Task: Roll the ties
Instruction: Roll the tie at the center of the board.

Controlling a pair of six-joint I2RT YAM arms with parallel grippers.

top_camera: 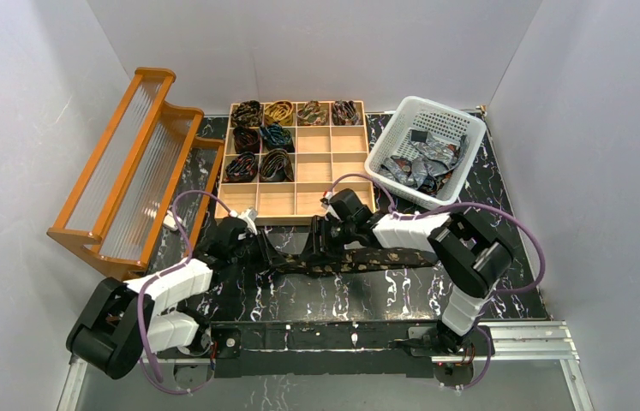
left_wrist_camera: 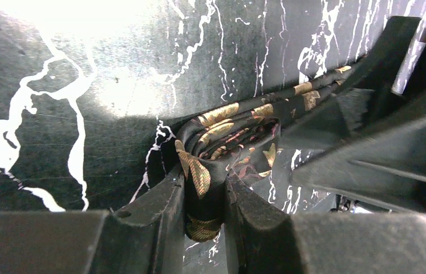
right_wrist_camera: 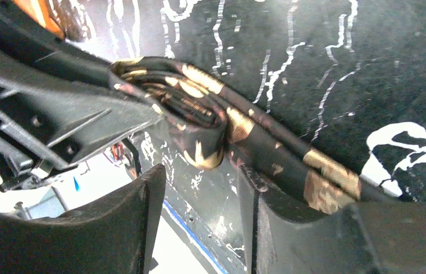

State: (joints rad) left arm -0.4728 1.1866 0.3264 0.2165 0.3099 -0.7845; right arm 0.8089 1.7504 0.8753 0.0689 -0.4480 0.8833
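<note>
A dark brown tie (top_camera: 376, 257) with gold motifs lies stretched left to right on the black marbled mat in the top view. My left gripper (top_camera: 260, 248) is at its left end. In the left wrist view the left gripper (left_wrist_camera: 206, 194) is shut on the small coiled end of the tie (left_wrist_camera: 227, 131). My right gripper (top_camera: 320, 240) is just right of that coil. In the right wrist view the right gripper (right_wrist_camera: 199, 188) is open with nothing between its jaws. The coil (right_wrist_camera: 187, 108) sits just beyond them, and the tie's strip runs beneath the right-hand finger (right_wrist_camera: 290, 222).
A wooden compartment tray (top_camera: 297, 214) behind the arms holds several rolled ties (top_camera: 260, 137) in its left cells. A white basket (top_camera: 385, 167) at the back right holds loose grey-silver ties (top_camera: 423, 163). An orange wooden rack (top_camera: 128, 171) stands at the left.
</note>
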